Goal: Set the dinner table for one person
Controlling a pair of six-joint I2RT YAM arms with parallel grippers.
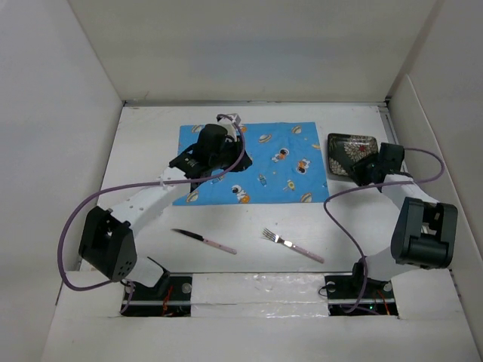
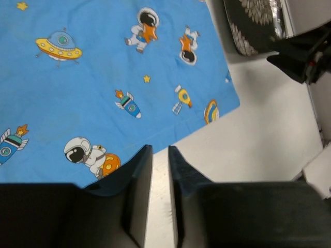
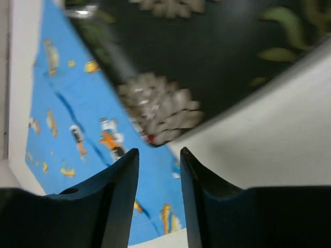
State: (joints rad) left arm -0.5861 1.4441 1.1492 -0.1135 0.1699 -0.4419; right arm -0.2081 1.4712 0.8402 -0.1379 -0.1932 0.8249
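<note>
The white dinner table (image 1: 147,158) carries a blue cloth with cartoon prints (image 1: 264,162) at its middle. A black plate with a flower pattern (image 1: 349,149) sits just right of the cloth. A knife (image 1: 204,240) and a fork (image 1: 293,245) with pink handles lie near the front. My left gripper (image 1: 213,162) hovers over the cloth's left part; in the left wrist view (image 2: 160,151) its jaws stand a narrow gap apart and hold nothing. My right gripper (image 1: 362,167) is at the plate's near edge. In the right wrist view (image 3: 159,155) it is open and empty, just short of the plate's corner (image 3: 160,108).
White walls enclose the table on the left, back and right. The right arm's black wrist (image 2: 305,57) shows beside the plate (image 2: 253,26) in the left wrist view. Purple cables loop from both arms. Bare table (image 2: 269,134) lies between the cloth's corner and the plate.
</note>
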